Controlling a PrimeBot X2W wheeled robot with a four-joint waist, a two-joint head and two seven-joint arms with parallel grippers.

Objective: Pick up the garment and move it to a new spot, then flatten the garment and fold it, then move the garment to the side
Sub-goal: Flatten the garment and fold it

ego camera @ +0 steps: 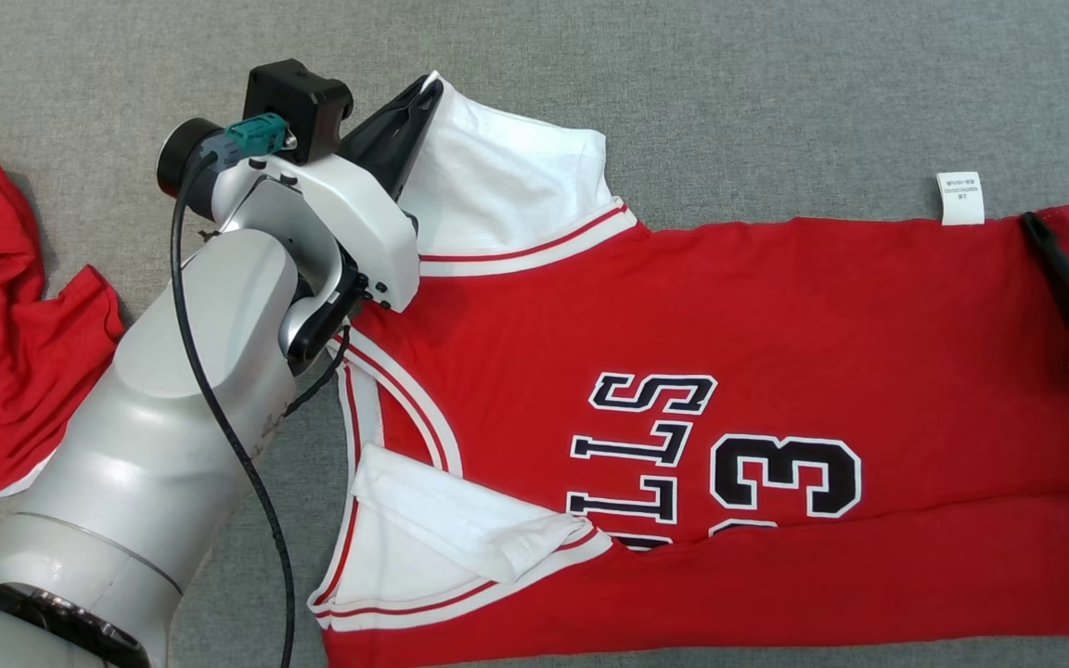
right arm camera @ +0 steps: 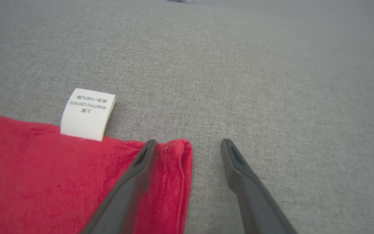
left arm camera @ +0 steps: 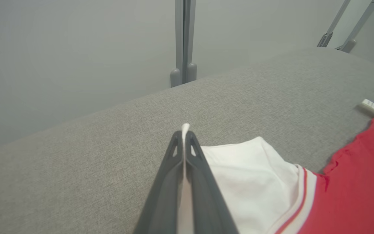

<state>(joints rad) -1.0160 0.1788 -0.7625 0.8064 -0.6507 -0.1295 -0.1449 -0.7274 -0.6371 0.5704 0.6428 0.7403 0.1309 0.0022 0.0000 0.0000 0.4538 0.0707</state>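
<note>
The red basketball jersey with white sleeves (ego camera: 729, 325) lies spread on the grey woven surface (ego camera: 776, 93). At its far edge, the left gripper (left arm camera: 183, 136) is clenched on a sleeve tip, and the right gripper (right arm camera: 188, 144) stands released around the hem corner. Folding seems to be in hand; next, the right fingers should close on that corner.

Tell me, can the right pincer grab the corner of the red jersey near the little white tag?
Probably yes. The right pincer is open, and the corner of the red fabric basketball jersey lies between its fingers, beside the small white cloth tag. Nothing blocks it.
</note>
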